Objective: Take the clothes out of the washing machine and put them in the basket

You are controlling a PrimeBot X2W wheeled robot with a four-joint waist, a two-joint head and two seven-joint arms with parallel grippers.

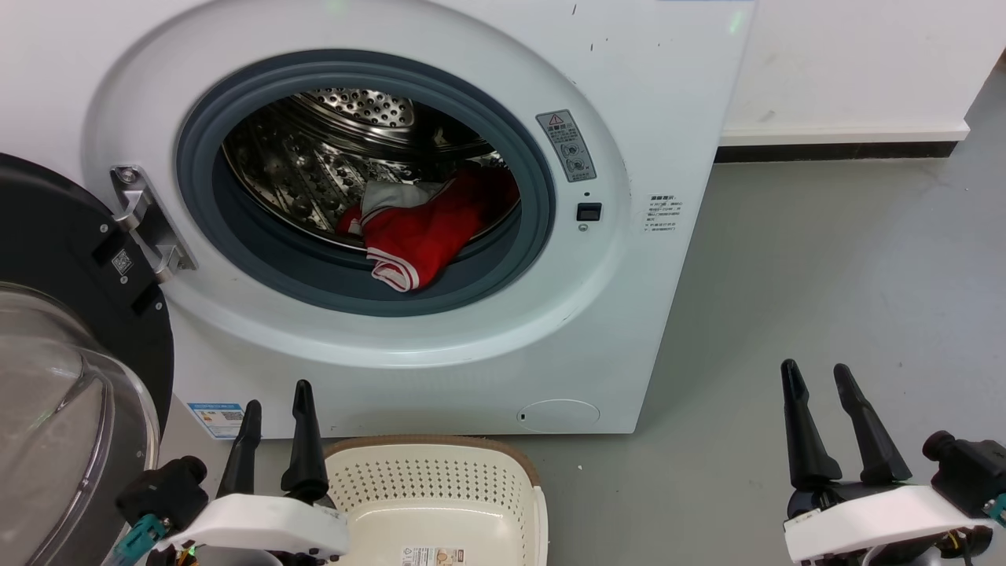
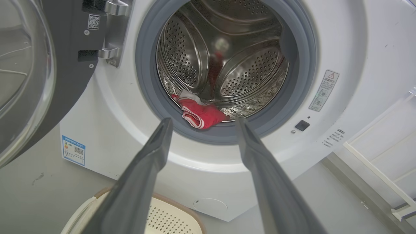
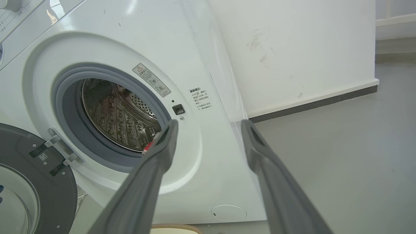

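The white washing machine (image 1: 652, 94) stands with its round grey-ringed opening uncovered. Red clothes (image 1: 428, 228) with white striped trim lie at the drum's front lip, one edge draped over the grey seal; they also show in the left wrist view as clothes (image 2: 201, 115), and as a red sliver of clothes (image 3: 148, 147) behind a finger in the right wrist view. The cream basket (image 1: 440, 487) sits on the floor in front of the machine, with nothing in it. My left gripper (image 1: 277, 401) is open beside the basket's left rim. My right gripper (image 1: 817, 373) is open over bare floor at the lower right.
The machine's glass porthole door (image 1: 55, 377) is swung open at the left, close to my left arm. Grey floor (image 1: 825, 259) stretches to the right of the machine, bounded by a white wall with a dark skirting (image 1: 833, 151).
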